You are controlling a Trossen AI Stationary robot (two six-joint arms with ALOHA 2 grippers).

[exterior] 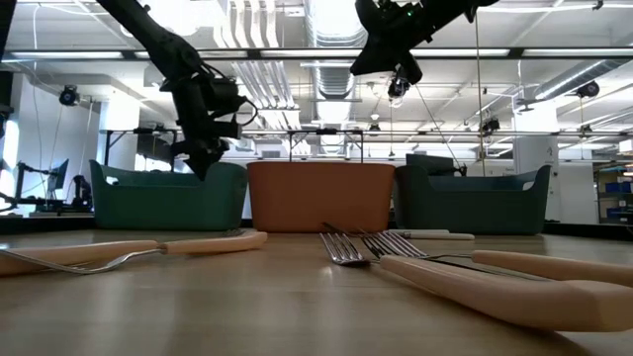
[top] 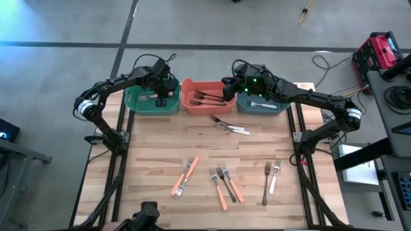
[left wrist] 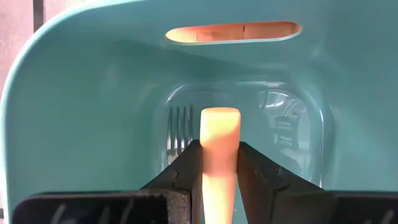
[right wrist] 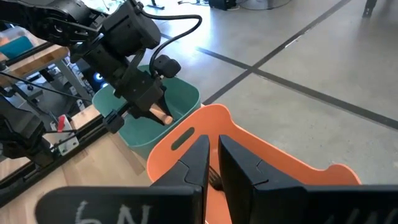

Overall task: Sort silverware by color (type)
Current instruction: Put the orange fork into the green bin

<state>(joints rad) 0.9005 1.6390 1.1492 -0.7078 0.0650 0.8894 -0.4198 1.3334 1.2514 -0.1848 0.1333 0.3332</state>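
Note:
Three bins stand along the far edge: green (top: 138, 102), orange (top: 192, 101) and blue-grey (top: 273, 108). My left gripper (top: 162, 97) reaches down into the green bin (left wrist: 74, 124), shut on an orange-handled fork (left wrist: 220, 134). Another fork's tines (left wrist: 179, 129) lie on that bin's floor. My right gripper (right wrist: 213, 163) hovers shut and holding nothing over the orange bin (right wrist: 261, 162), which holds dark-handled forks (top: 209, 97). A white-handled fork (top: 263, 104) lies in the blue-grey bin. More forks lie on the table. My left gripper pinches the fork's orange handle (left wrist: 220, 158) between its two fingers, with the rounded free end (left wrist: 220, 118) sticking out past the fingertips. The fingers slant steeply down from above and lie along the handle. The tine end is hidden behind the gripper. The handle end (right wrist: 163, 118) hangs inside the bin.
On the wooden table lie two white-handled forks (top: 232, 127) just in front of the bins. Toward the near edge are an orange-handled pair (top: 185, 176), a mixed orange and dark group (top: 225, 185), and a pair (top: 271, 176) at the right. Bare wood lies between these groups.

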